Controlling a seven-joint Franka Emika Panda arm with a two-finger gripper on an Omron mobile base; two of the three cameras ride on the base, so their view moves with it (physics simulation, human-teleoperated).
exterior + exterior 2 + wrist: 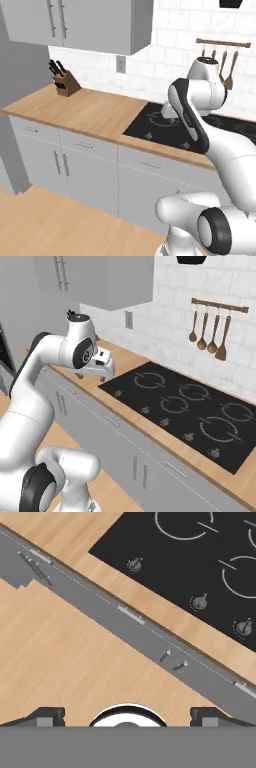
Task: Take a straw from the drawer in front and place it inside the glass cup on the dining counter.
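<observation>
Below end effector (127, 714), fingers spread: closed drawer (131, 615), probably target.

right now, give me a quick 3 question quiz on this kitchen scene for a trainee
1. True or false: every drawer under the worktop is shut.
2. What stands at the far left corner of the worktop? A) knife block B) kettle C) toaster
3. How many wooden utensils hang on the wall rail?

Key
1. True. The drawer fronts sit flush, and no straw shows.
2. A, the knife block.
3. Four, above the cooktop.

Note: the gripper looks down over the cabinet fronts with its fingers spread apart and nothing between them.
</observation>
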